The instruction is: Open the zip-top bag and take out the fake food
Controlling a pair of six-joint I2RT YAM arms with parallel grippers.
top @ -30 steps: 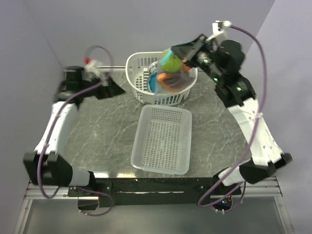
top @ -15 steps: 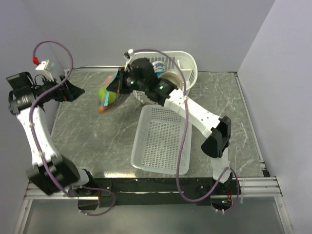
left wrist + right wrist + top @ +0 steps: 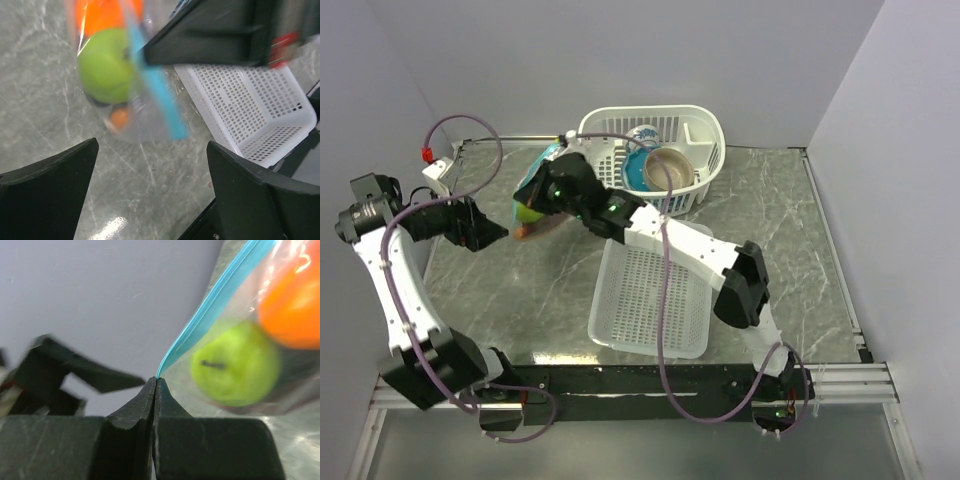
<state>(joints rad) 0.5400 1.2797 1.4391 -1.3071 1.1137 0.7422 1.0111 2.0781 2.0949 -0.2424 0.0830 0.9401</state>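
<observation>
My right gripper point(image 3: 542, 188) reaches across to the left and is shut on a corner of the zip-top bag point(image 3: 532, 210), by its teal zip strip point(image 3: 210, 305). The bag hangs well above the table. In the right wrist view my right gripper's point(image 3: 156, 384) jaws are pressed together on the plastic. Inside the bag are a green round fruit point(image 3: 107, 65), an orange ball point(image 3: 100, 12) and a small orange piece point(image 3: 119, 117). No purple piece shows. My left gripper point(image 3: 498, 232) is wide open and empty, just left of the bag; in the left wrist view the left gripper point(image 3: 152, 147) faces the bag's bottom.
A white flat mesh tray point(image 3: 655, 285) lies in the middle of the table, right of the bag. A white basket point(image 3: 705, 130) at the back holds a blue bowl point(image 3: 638, 170) and a tan bowl point(image 3: 670, 170). The wall is close on the left.
My right gripper has carried the bag from the basket to the left and lowered it. My left gripper has swung left and is now beside the bag.
</observation>
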